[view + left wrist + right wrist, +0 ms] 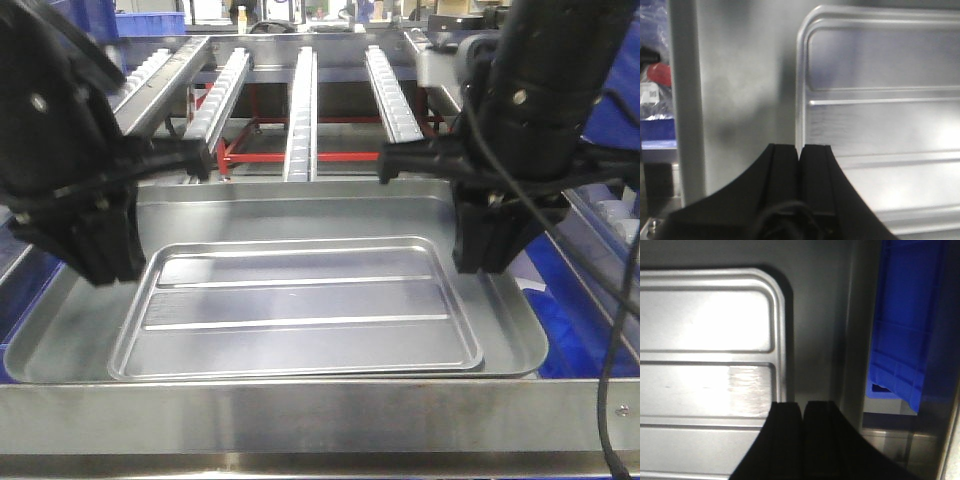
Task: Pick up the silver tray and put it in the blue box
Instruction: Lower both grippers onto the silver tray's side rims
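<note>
The silver tray (295,300), shiny with two long ridges, lies flat inside a larger dull grey tray (500,300). My left gripper (112,265) stands at its left edge, jaws pressed together. In the left wrist view the silver tray's (880,130) rim runs straight into the seam of that gripper (800,146). My right gripper (485,262) is at the tray's right edge, also shut. In the right wrist view the silver tray's (705,355) rim passes under the inner finger, left of that gripper's (802,403) seam. A wall of the blue box (905,330) shows further right.
The grey tray rests on a steel table with a raised front rail (320,410). Behind it stand roller conveyor rails (300,110) on a red frame. More blue plastic (575,300) lies to the right of the table, and blue clutter (655,125) past the left edge.
</note>
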